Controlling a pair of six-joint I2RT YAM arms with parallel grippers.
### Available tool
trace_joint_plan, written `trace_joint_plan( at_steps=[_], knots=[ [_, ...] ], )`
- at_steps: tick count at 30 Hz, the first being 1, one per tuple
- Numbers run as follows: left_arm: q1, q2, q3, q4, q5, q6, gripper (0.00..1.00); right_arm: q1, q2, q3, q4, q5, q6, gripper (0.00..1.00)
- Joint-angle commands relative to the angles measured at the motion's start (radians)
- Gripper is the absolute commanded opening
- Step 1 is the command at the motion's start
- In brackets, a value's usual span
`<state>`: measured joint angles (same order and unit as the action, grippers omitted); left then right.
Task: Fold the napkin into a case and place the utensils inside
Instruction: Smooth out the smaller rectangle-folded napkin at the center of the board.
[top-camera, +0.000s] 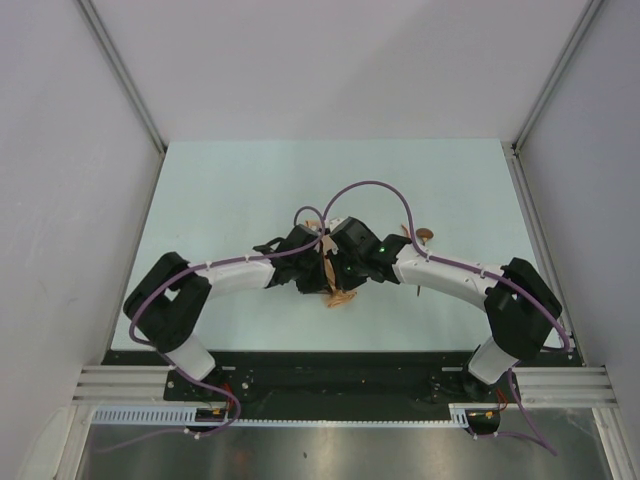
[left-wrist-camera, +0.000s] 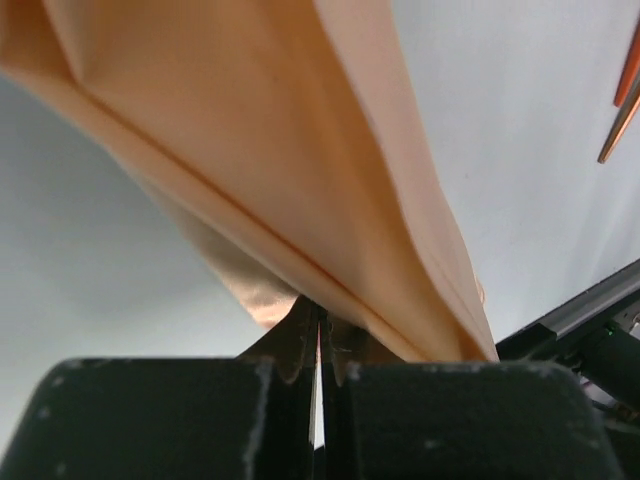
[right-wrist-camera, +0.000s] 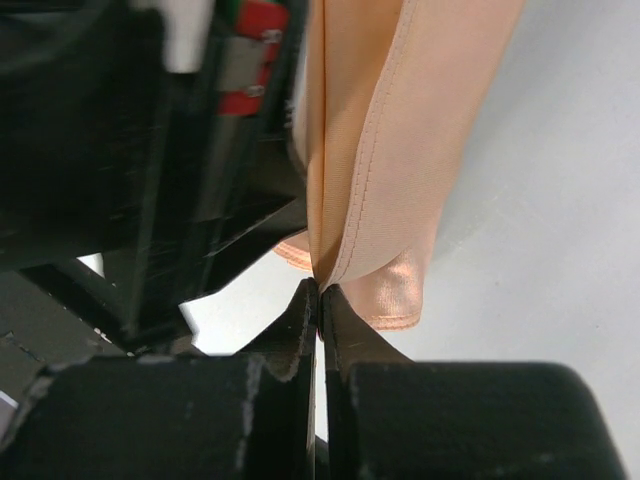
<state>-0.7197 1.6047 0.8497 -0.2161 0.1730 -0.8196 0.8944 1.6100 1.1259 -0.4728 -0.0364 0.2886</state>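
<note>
Pale table (top-camera: 230, 190) underneath; left tool (left-wrist-camera: 318, 340) and right tool (right-wrist-camera: 319, 298) each clamp the peach napkin (left-wrist-camera: 300, 150), seemingly bunched.

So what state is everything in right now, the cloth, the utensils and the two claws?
napkin: pinched by both grippers, hanging in loose folds, no case yet.
utensils: lying on the table, outside the napkin.
left gripper: shut on the napkin.
right gripper: shut on the napkin.
</note>
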Motion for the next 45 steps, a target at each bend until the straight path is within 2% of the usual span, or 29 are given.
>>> trace_joint_plan(
  at_steps=[1,4,8,16,26,28,32,34,37,42,45],
  knots=[
    [0.002,0.043,0.035,0.107,0.034,-0.029,0.00,0.003,0.001,0.021,0.022,-0.026,0.007,0.00],
    [0.000,0.015,-0.008,0.182,-0.003,-0.027,0.01,0.003,0.005,0.015,0.031,-0.036,0.017,0.00],
    [0.000,0.032,0.002,0.162,0.025,-0.004,0.01,0.003,0.022,0.012,0.037,-0.049,0.023,0.00],
    [0.000,-0.017,-0.106,0.178,0.052,0.007,0.02,-0.002,0.056,0.018,0.045,-0.091,0.044,0.00],
    [0.000,-0.048,-0.132,0.299,0.069,0.014,0.06,-0.006,0.084,-0.005,0.088,-0.118,0.090,0.00],
    [0.002,-0.058,-0.118,0.240,0.060,0.026,0.08,-0.009,0.085,-0.003,0.083,-0.122,0.092,0.00],
    [0.014,-0.199,-0.132,0.088,0.028,0.034,0.17,-0.018,0.080,-0.008,0.077,-0.128,0.084,0.00],
    [0.016,-0.251,-0.123,-0.038,-0.018,0.045,0.17,-0.020,0.087,-0.005,0.076,-0.132,0.081,0.00],
    [0.048,-0.308,-0.115,-0.139,-0.090,0.059,0.15,-0.018,0.096,-0.005,0.091,-0.149,0.081,0.00],
    [0.187,-0.324,-0.126,-0.108,-0.078,0.047,0.11,-0.003,0.142,-0.012,0.118,-0.168,0.095,0.00],
    [0.242,-0.292,-0.083,-0.019,-0.061,0.042,0.16,-0.002,0.165,-0.031,0.138,-0.177,0.099,0.00]
  ],
)
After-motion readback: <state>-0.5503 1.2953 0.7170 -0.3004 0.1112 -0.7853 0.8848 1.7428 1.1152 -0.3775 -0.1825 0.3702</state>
